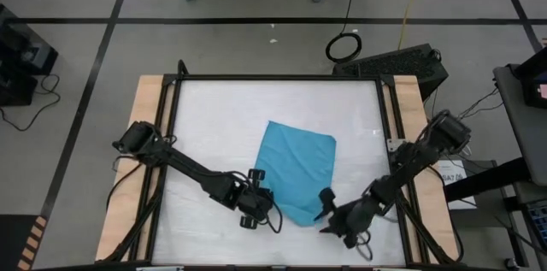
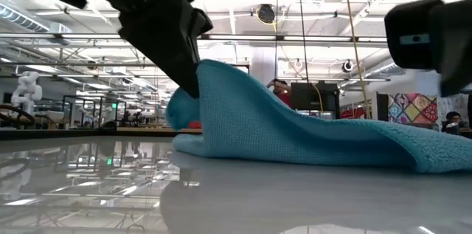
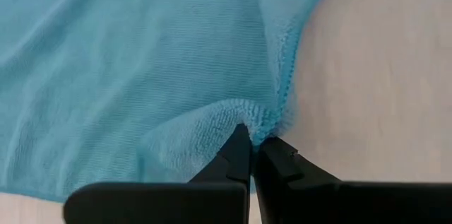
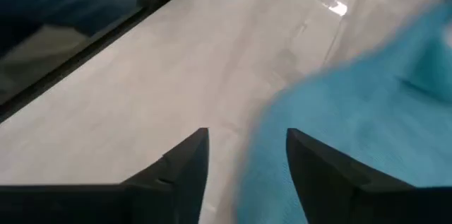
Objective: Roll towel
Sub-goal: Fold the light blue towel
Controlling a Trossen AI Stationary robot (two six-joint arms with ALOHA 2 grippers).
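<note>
Both arms are dark, near-black throughout, built of slim tubular links joined by bulkier rounded joint housings. Black cables loop loosely beside the left arm and trail from its base. The right arm is of matching build, with a blocky housing at its shoulder end. The left gripper has two matte black fingers tapering to narrow pointed tips. The right gripper carries the same black, wedge-shaped fingers on a flat dark crossbar. No markings are legible.

Towel blurred, cropped at edge
</note>
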